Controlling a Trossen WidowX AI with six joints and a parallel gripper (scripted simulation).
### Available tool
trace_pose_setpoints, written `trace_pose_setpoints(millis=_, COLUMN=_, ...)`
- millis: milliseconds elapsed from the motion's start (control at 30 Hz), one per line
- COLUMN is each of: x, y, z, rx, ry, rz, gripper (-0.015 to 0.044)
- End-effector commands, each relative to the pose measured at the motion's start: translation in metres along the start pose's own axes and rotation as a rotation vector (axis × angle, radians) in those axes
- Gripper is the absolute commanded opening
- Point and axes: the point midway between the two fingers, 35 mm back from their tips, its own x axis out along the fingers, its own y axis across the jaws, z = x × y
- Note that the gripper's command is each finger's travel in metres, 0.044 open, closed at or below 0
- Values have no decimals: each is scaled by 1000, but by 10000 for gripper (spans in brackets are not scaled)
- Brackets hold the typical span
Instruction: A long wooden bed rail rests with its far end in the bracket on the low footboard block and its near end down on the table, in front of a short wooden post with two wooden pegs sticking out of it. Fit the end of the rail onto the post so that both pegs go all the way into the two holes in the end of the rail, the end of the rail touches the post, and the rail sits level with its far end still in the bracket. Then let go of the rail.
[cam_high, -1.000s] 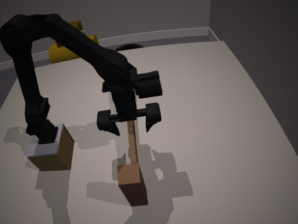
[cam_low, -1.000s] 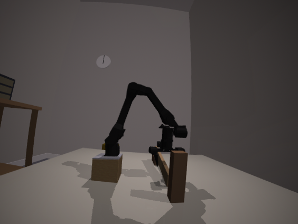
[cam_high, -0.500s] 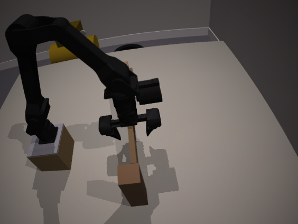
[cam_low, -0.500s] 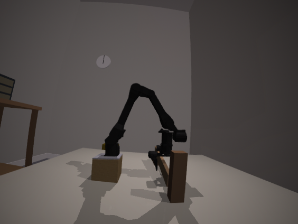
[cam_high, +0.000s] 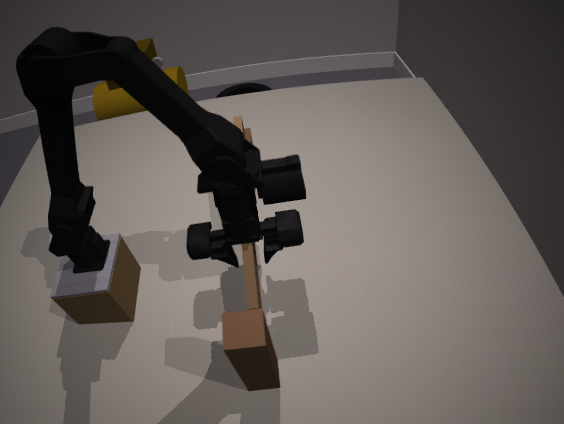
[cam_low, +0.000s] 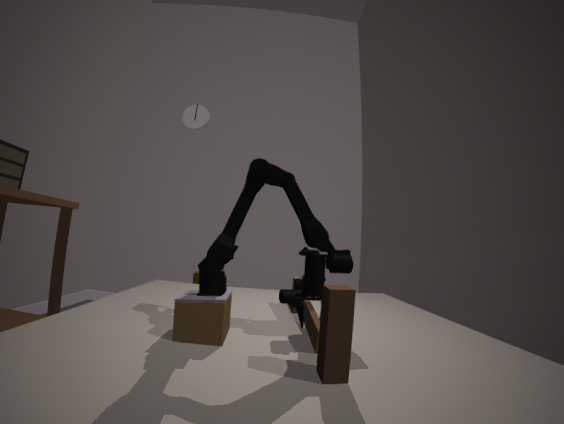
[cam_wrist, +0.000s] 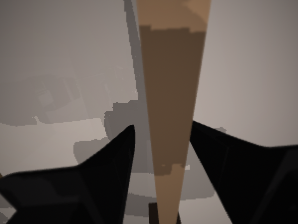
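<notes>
Claw (cam_high: 252, 264) (cam_low: 307, 321) (cam_wrist: 159, 126): fingers spread partway astride the rail; a gap is seen on the wrist view's left, while contact on its right cannot be told.
Rail (cam_high: 252, 280) (cam_low: 312, 322) (cam_wrist: 172, 100): near end low, by the far side of the post (cam_high: 245, 330) (cam_low: 337, 335) (cam_wrist: 153, 214); far end mostly hidden by the arm.
Grip: both sides should be met evenly, the rail centred before the squeeze, lest it be nudged sideways.
Lift: near end to be raised gently until level, the far end kept seated.
Pegs: hidden; both holes should be lined up before any push nearward.
Release: only once the post is touched.
</notes>
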Motion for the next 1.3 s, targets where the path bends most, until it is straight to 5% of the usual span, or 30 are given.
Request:
trace_pose_setpoints(millis=0, x=2, y=1, z=1, rx=4, ry=-4, rz=3, gripper=151)
trace_pose_setpoints(millis=100, x=2, y=1, z=1, rx=4, ry=-4, rz=3, gripper=72)
trace_pose_setpoints(millis=367, x=2, y=1, z=1, rx=4, ry=-4, rz=3, gripper=0)
trace_pose_setpoints(millis=1267, x=-7, y=0, z=0, rx=4, ry=-4, rz=3, gripper=0)
